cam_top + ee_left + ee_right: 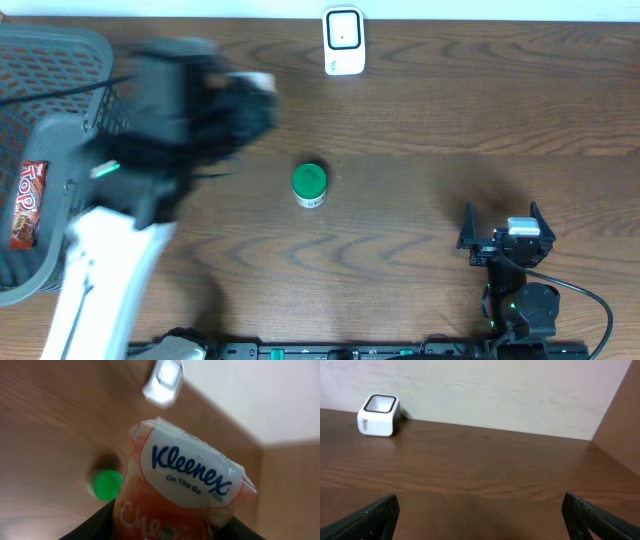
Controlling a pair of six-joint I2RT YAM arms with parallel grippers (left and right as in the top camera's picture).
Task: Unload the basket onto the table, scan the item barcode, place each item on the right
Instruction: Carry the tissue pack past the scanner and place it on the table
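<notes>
Black fingers of the right gripper [502,210] stood wide apart and empty at the near right of the wooden table [420,120]. Farther in, a green-capped jar [309,184] sat mid-table. To its left the left gripper [165,534], blurred in the overhead view, was clamped on a Kleenex tissue pack [187,475] held clear of the tabletop, beside the grey basket [60,60]. At the far edge sat the white scanner [343,41], well apart from the pack. Pickup looked done; no barcode showed, so presenting it to the scanner seemingly remained.
</notes>
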